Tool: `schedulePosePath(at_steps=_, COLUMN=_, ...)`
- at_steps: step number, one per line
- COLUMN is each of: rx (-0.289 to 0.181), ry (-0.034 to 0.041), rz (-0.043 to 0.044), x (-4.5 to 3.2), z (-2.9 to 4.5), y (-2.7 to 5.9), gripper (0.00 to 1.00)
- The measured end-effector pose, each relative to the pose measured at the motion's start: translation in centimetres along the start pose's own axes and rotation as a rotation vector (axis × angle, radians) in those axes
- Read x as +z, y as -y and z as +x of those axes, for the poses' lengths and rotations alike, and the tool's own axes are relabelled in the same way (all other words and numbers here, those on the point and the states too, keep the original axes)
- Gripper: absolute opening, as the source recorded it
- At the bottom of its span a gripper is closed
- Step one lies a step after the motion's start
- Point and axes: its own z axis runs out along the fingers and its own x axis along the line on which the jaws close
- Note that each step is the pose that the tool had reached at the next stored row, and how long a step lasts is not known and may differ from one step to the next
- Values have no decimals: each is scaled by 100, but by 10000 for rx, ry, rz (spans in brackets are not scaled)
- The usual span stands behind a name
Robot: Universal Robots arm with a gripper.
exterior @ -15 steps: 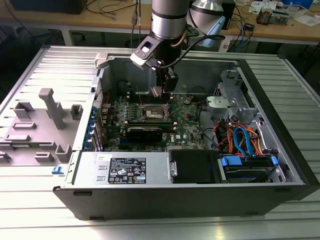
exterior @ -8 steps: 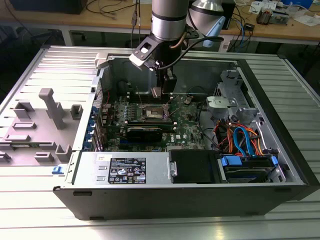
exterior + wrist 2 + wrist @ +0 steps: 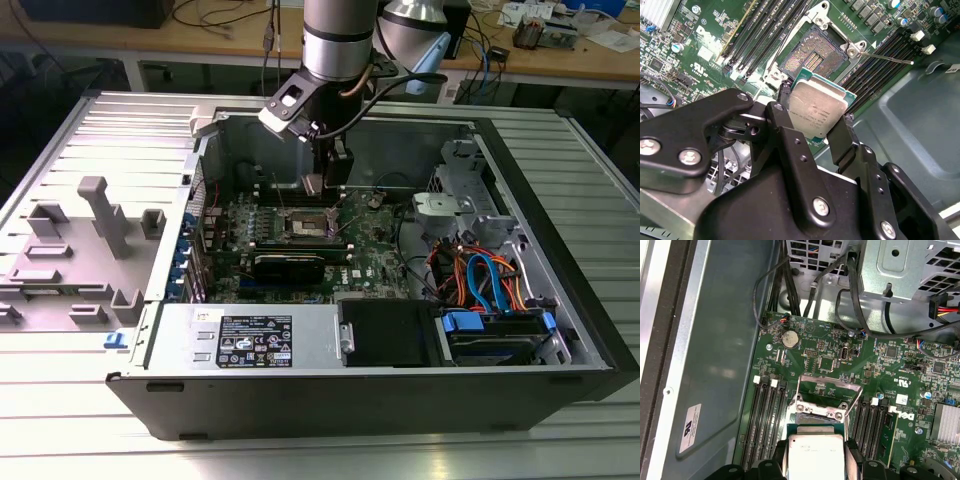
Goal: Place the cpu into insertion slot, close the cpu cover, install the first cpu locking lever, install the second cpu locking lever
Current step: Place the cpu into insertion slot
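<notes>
Inside the open computer case [image 3: 420,150], the gripper [image 3: 812,122] was clamped on the cpu [image 3: 817,107], holding it just above the bare insertion slot [image 3: 815,55]. The cpu cover [image 3: 827,390] stood raised on the green motherboard [image 3: 890,370], and a locking lever [image 3: 885,57] jutted free alongside.

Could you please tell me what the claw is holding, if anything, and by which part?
The claw holds the cpu, pinched by two opposite side edges.
</notes>
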Motion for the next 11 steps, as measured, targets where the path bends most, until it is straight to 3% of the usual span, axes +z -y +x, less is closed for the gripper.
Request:
schedulePosePath(at_steps=5, rx=88, ry=-1, rz=-1, x=6, z=0, y=0, gripper=55)
schedulePosePath(at_steps=11, rx=686, ry=5, rz=0, x=26, z=0, y=1, gripper=55)
